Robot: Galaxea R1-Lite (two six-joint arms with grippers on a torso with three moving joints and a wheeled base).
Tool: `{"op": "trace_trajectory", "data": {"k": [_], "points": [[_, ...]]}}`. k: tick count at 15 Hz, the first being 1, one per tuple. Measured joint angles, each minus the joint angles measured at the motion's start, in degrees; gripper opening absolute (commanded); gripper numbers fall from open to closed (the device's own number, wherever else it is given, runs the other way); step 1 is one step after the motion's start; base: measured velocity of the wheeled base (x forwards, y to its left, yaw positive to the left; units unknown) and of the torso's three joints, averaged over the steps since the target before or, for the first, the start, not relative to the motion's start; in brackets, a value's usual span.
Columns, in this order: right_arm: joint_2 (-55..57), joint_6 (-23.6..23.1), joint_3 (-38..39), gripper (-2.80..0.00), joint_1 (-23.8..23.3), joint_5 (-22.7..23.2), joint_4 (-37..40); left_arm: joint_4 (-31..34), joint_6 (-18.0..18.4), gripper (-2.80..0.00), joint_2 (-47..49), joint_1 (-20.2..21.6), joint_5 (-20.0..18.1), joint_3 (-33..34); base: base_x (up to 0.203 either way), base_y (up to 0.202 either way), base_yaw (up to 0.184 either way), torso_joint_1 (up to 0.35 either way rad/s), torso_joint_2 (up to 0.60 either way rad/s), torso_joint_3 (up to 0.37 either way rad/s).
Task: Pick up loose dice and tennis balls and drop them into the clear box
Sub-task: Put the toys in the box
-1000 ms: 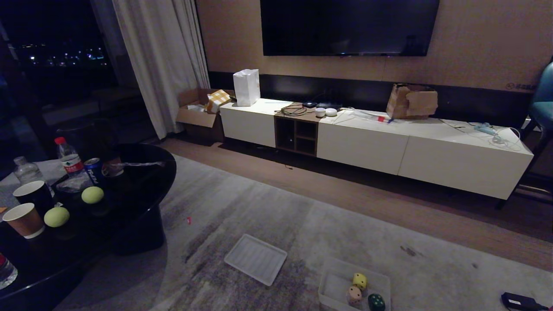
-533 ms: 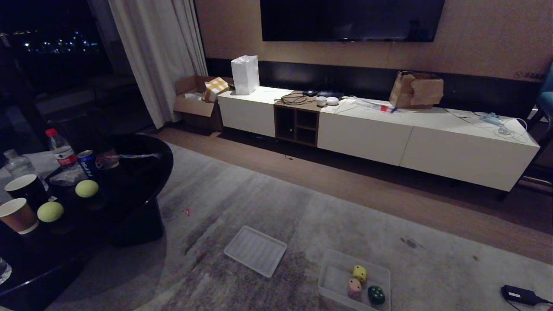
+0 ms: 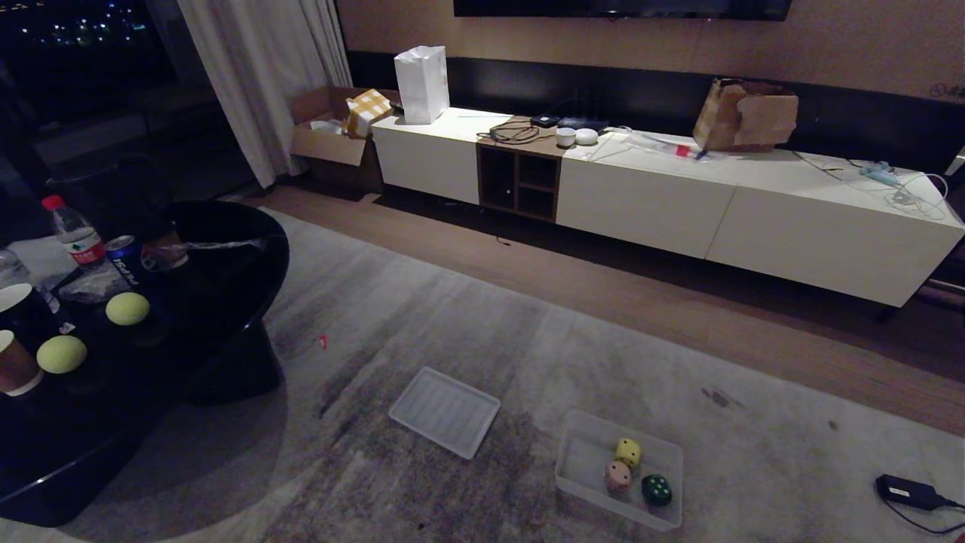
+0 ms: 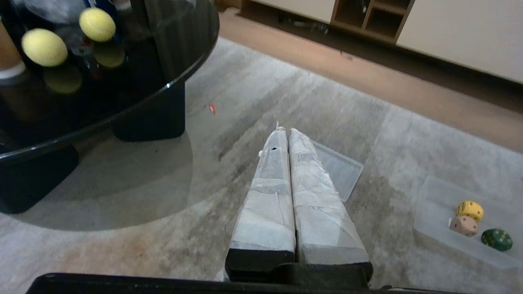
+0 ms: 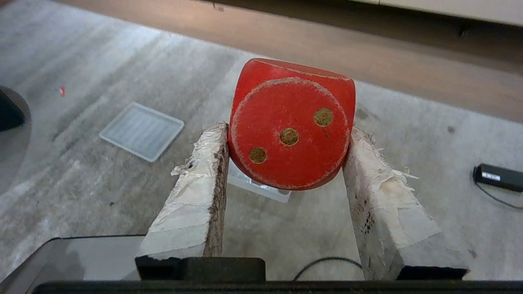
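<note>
While the right gripper [image 5: 286, 134] has its jaws pinching the red die [image 5: 291, 124], the left gripper's [image 4: 284, 136] jaws are pressed together

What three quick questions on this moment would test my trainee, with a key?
1. True or false: the right tool is shut on the red die.
2. How many dice lie in the clear box?
3. Where are the tennis balls: A) on the rug, B) on the black table, C) in the clear box?

Key:
1. True; the left tool is shut and empty.
2. Three: the yellow die, tan die and green die.
3. B; the second tennis ball is there too.
</note>
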Motion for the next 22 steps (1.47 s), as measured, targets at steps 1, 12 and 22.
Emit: {"op": "trace_trajectory", "data": {"k": [1,12,22], "points": [[0.00,-0.02,0.00,-2.80,0.00,0.02,0.00,0.04,0.17,-2.80,0.00,0.00,-0.02,0.00,0.000,0.000,0.000,0.005,0.00,-0.194],[0.00,0.01,0.02,-2.80,0.00,0.02,-0.02,0.09,1.41,-2.80,0.00,0.00,-0.41,0.00,0.000,0.000,0.000,0.002,0.00,-0.197],[0.00,0.03,0.02,-2.80,0.00,0.00,-0.02,0.09,1.35,-2.80,0.00,0.00,-0.41,0.00,0.000,0.000,0.000,0.002,0.00,-0.199]]}}
